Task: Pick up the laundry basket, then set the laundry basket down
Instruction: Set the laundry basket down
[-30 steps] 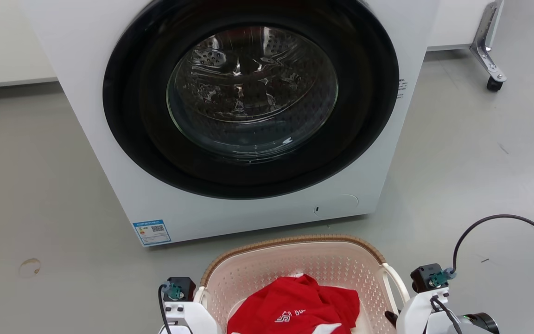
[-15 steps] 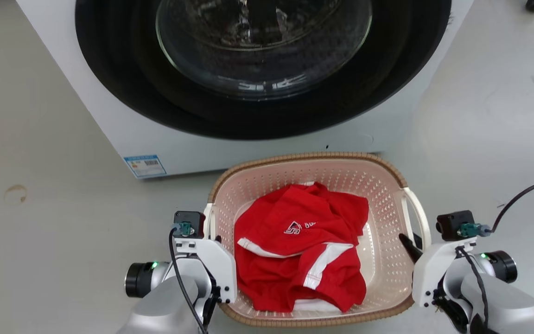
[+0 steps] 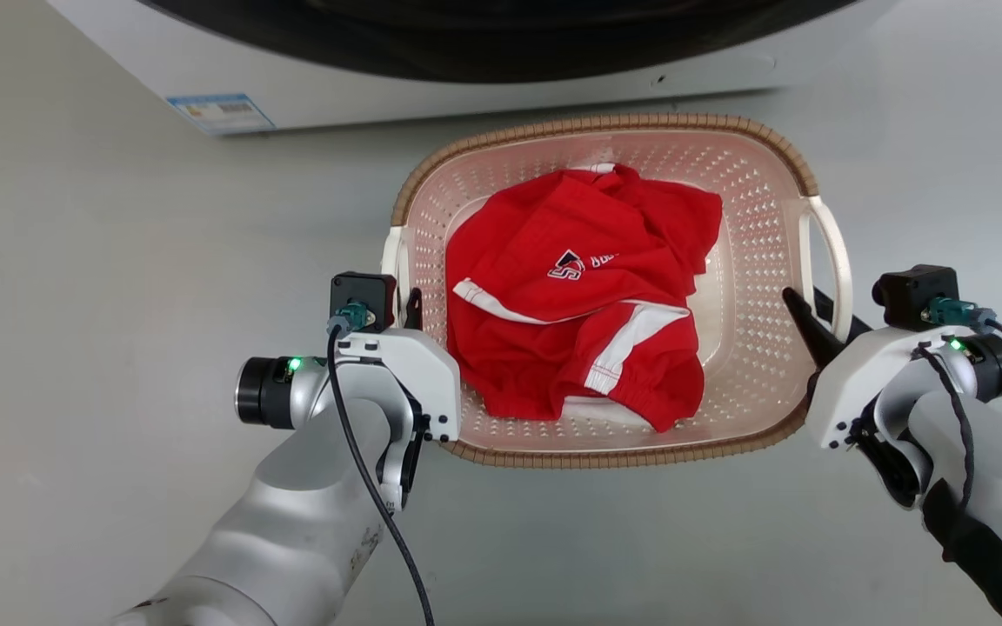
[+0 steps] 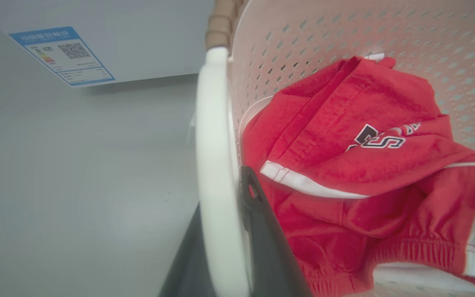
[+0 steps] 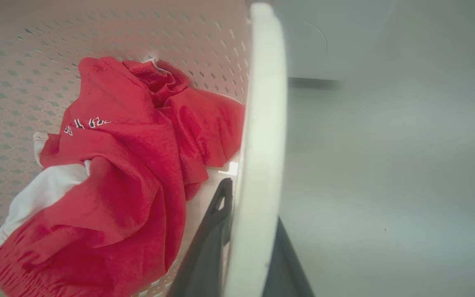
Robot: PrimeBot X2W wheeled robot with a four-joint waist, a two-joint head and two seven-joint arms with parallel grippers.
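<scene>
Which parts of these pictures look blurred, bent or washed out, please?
Head view: sharp and evenly lit, the laundry basket crisp. Left wrist view: the left handle soft-edged, close to the lens. Right wrist view: the right handle likewise blurred, the floor washed pale.

Two forearms (image 3: 310, 522), at lower left and lower right of the head view, wear smooth silver-grey shells. Each ends in a white angular wrist housing (image 3: 405, 365) with small black screws (image 3: 445, 423), topped by a black camera block (image 3: 364, 291) and a teal connector (image 3: 350, 315). Black cables (image 3: 379, 504) trail off; green lights (image 3: 294, 363) glow beside round black caps (image 3: 257, 393). The fingers (image 4: 262, 231) are dark and tapered, seemingly matte plastic.
</scene>
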